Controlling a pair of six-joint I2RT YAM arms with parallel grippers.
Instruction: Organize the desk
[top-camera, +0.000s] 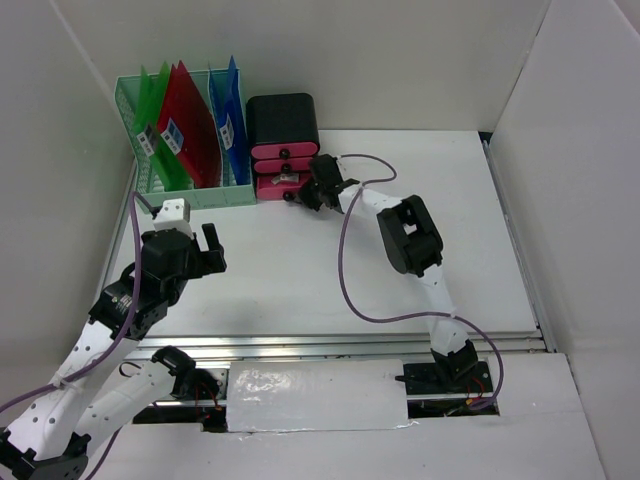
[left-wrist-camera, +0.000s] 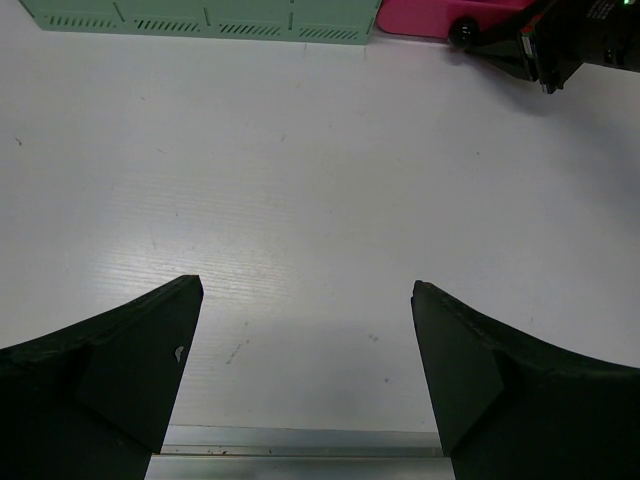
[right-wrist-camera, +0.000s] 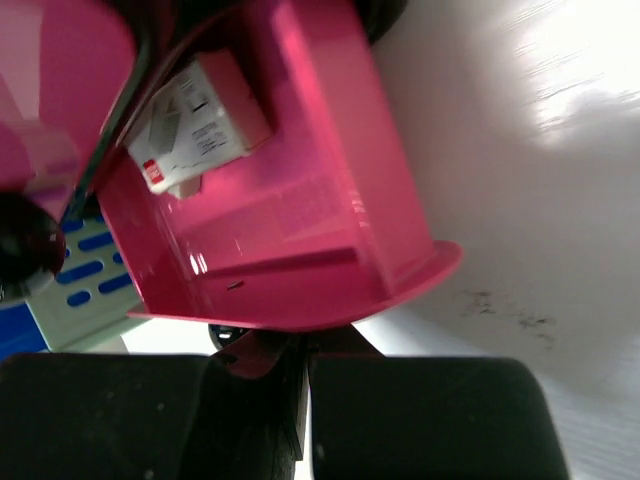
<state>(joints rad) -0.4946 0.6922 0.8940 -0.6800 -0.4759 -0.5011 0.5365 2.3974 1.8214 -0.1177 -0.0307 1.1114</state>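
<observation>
- Drawer box (top-camera: 283, 118), black with pink fronts, is what I place everything by; it stands on the desk (top-camera: 300, 285) against the back wall panel.
- The desk is the white top that spreads out from the box toward my bases, with a silver rail (top-camera: 330, 345) along the edge nearest me.
- My right gripper (right-wrist-camera: 305, 375) is at the front of the box, at its lowest drawer (right-wrist-camera: 300, 220). The jaws are pressed fully together, right under the drawer's front lip.
- The jaws do not pinch the drawer's knob.
- That drawer sticks out from the box, and a small white packet (right-wrist-camera: 200, 120) with a printed label lies inside it.
- My left gripper (left-wrist-camera: 307, 287) hangs over bare desk, in front of the box and to its left, well apart from it. The jaws are spread as wide as they go, with nothing between them.
- A mint-green file rack (top-camera: 195, 195) sits just left of the box, holding green, red and blue folders upright.
</observation>
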